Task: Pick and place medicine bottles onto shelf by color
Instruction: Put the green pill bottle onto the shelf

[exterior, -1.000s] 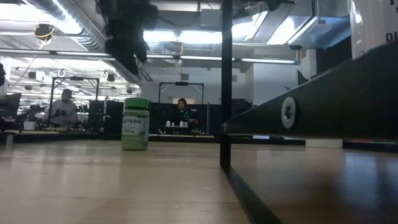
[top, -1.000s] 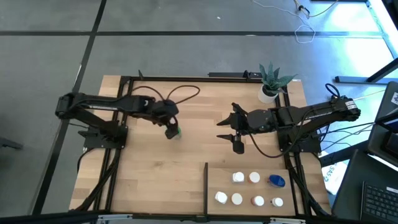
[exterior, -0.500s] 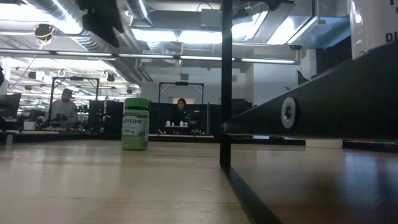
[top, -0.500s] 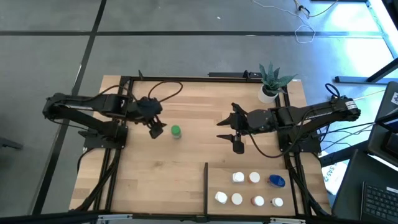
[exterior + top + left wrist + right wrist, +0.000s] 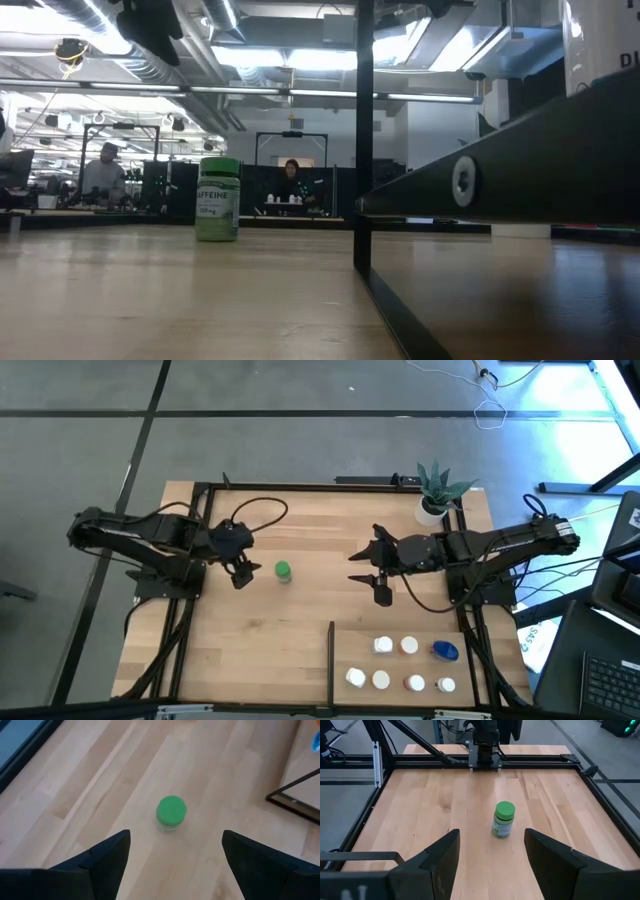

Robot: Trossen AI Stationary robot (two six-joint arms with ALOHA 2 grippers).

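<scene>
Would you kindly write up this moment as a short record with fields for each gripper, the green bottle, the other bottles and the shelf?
left gripper: open, empty, beside the green bottle and clear of it
right gripper: open, empty, over the middle of the table
green bottle: upright on the bare wood, between the two grippers, held by neither
other bottles: seven, standing on the shelf
shelf: near right part of the table, behind a black divider bar

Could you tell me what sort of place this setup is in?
Probably an open-plan robotics lab or workshop: exposed ceiling ducts overhead, people at benches behind, and two arms on a black-framed wooden table.
</scene>
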